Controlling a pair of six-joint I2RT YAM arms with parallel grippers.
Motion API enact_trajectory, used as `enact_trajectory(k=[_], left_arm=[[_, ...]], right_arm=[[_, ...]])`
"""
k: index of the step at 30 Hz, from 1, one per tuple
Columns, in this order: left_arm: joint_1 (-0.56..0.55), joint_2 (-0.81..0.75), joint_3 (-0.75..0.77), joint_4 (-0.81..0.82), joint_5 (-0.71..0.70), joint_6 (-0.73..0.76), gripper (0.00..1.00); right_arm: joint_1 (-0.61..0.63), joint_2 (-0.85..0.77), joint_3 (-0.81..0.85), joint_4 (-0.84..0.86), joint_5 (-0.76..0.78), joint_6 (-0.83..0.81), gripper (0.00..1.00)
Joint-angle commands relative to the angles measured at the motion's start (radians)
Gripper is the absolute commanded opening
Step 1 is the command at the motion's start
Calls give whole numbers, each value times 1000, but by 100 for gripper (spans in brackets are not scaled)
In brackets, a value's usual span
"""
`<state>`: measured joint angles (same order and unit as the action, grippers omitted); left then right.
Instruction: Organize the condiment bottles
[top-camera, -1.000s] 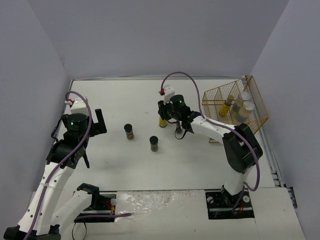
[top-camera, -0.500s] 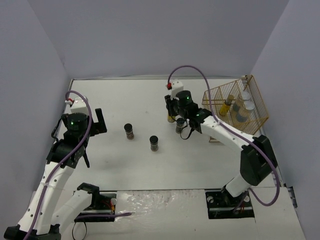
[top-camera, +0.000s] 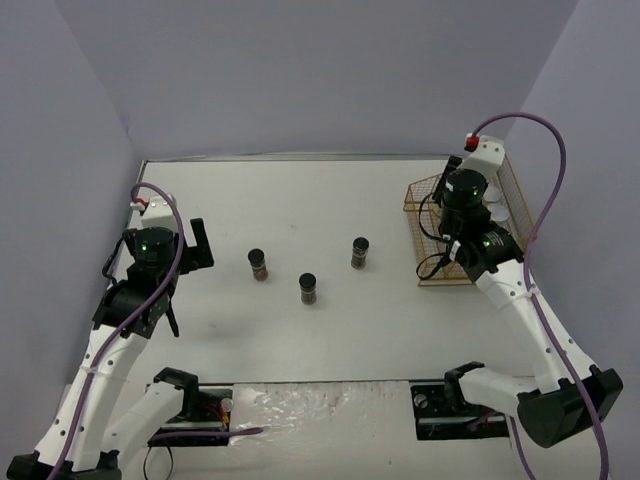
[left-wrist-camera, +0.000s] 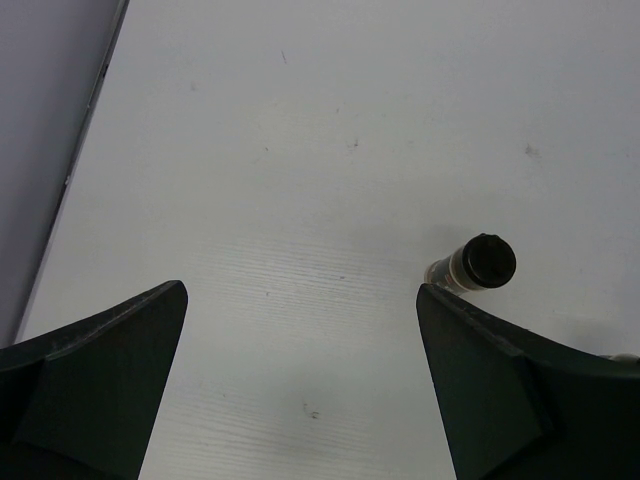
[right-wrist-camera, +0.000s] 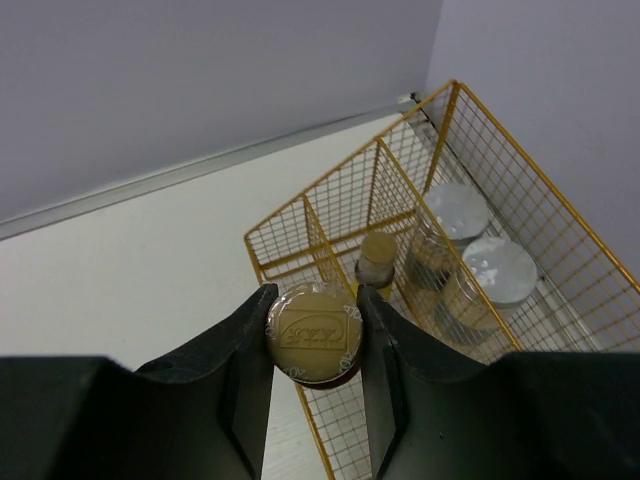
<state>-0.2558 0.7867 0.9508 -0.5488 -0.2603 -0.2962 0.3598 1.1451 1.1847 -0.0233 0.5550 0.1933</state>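
Note:
Three short dark black-capped jars stand on the table: one (top-camera: 258, 263), one (top-camera: 308, 287) and one (top-camera: 360, 252). My right gripper (right-wrist-camera: 314, 335) is shut on a slim yellow-filled jar (right-wrist-camera: 314, 330), holding it by its tan cap above the far left part of the yellow wire basket (right-wrist-camera: 300, 225). In the basket stand another slim yellow jar (right-wrist-camera: 376, 258) and two wider clear jars with silver lids (right-wrist-camera: 455, 212) (right-wrist-camera: 497, 272). My left gripper (left-wrist-camera: 300, 400) is open and empty over bare table; one dark jar (left-wrist-camera: 477, 265) lies just past its right finger.
The wire basket (top-camera: 425, 200) sits at the far right of the table, near the right wall, and has dividers inside. Purple walls close the table on three sides. The arm bases stand at the near edge.
My right gripper has carried the slim yellow jar from the middle of the table rightwards to above the basket. A dark jar it hid now shows. The left arm has not moved.

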Motion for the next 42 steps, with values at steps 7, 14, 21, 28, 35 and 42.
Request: enact_trajectory(k=[7,14,21,28,35,42], left_arm=[[-7,7,13,59,8,6,97],[-7,5,12,61,12,5,97],[-7,0,9,61,12,5,97],[-8,-3,8,61,19,2,97],[-8,-4,8,63,19,0,97],[-10,-4,8,63,21,2,97]], right_arm=[[-194,-50,-81,34,52,96,0],[-267,-18,-137,75,9,131,0],[-280,41,-203,140,-23,176,0],[-287,108,-279,229,-9,206,0],[-297,168,-309,279,0,228,0],[-297,200,-326,312,5,241,10]])
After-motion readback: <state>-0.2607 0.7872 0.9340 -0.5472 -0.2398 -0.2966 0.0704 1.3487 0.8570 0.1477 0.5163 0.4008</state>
